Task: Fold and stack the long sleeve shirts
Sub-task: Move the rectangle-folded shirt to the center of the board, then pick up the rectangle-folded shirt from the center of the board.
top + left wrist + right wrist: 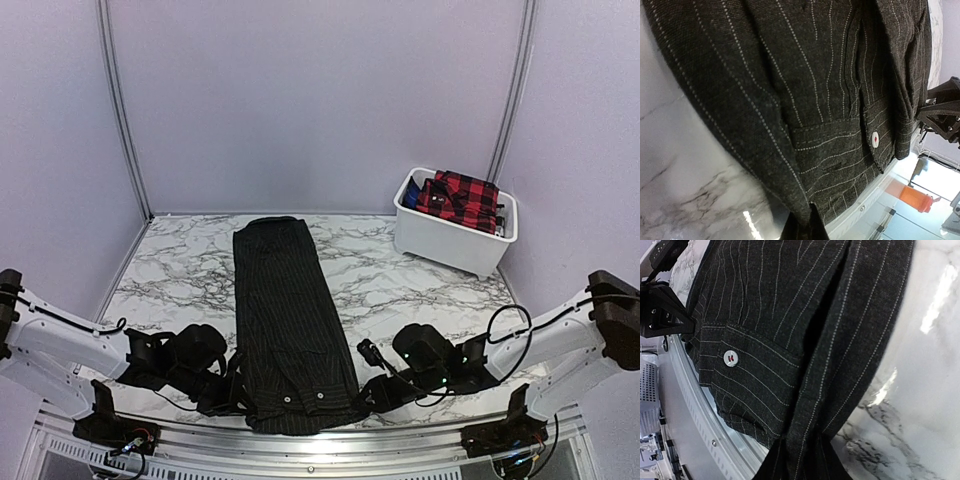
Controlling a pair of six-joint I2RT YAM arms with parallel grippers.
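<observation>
Left end effector (228, 392) clamped tight on pinstriped shirt (285, 320) at near-left corner; right end effector (372, 392) at near-right corner, grip unclear. Shirt narrowed lengthwise, reaching desk (400, 280) near edge. Crosswise folds, stacking, plaid shirt (458, 198) likely remain.

Pale lilac walls (320, 100) enclose a white marble-patterned table (400, 285).

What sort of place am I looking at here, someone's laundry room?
Probably a robot test booth, not a home: plain white walls close in a marble-look table, two arms are bolted at its near edge, and a shirt lies laid out between them.
</observation>
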